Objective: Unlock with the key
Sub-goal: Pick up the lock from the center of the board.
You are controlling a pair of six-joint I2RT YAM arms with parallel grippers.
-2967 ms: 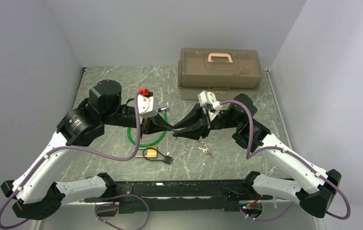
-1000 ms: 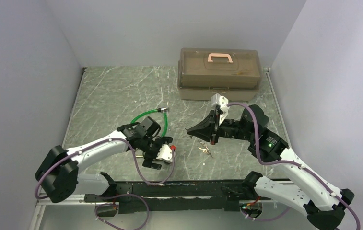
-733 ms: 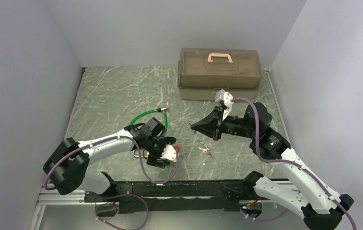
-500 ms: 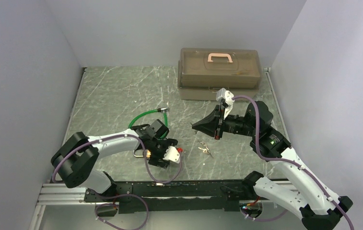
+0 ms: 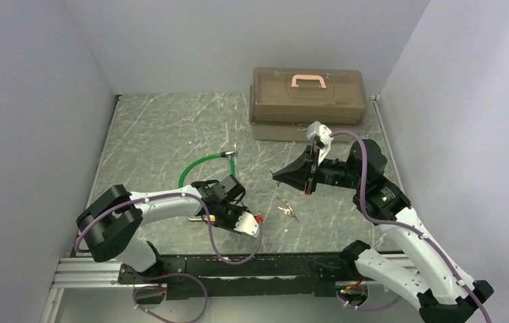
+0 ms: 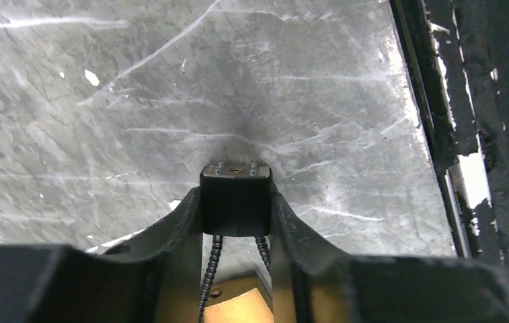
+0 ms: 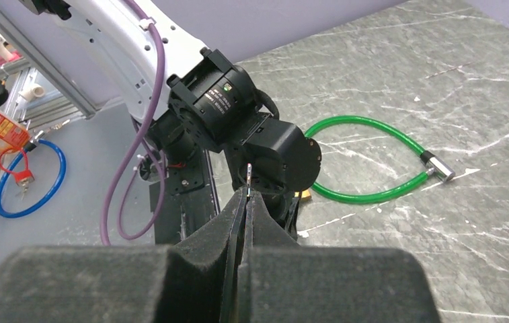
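table (image 5: 157, 128): grey-green marble, crossed by white veins
toolbox (image 5: 305, 108): murky olive-brown, see-through
handle (image 5: 308, 81): pale pink
cable (image 7: 359, 199), beyond the right jaws: bright green, tipped in silver
key bunch (image 5: 287, 212): silver
left gripper (image 6: 236, 195): black
block (image 6: 236, 208), clamped between the left jaws: black, topped by pale pins
padlock (image 6: 238, 309), behind the block: brass-yellow
right gripper (image 7: 246, 195): black, matt
thin strip (image 7: 249, 173), pinched at the right jaws' tips: dark, edged by a pale glint

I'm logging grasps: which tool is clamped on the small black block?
The left tool, down at the tabletop, squeezes the black block between its fingers. The right tool, raised in the air, pinches only a thin metal sliver.
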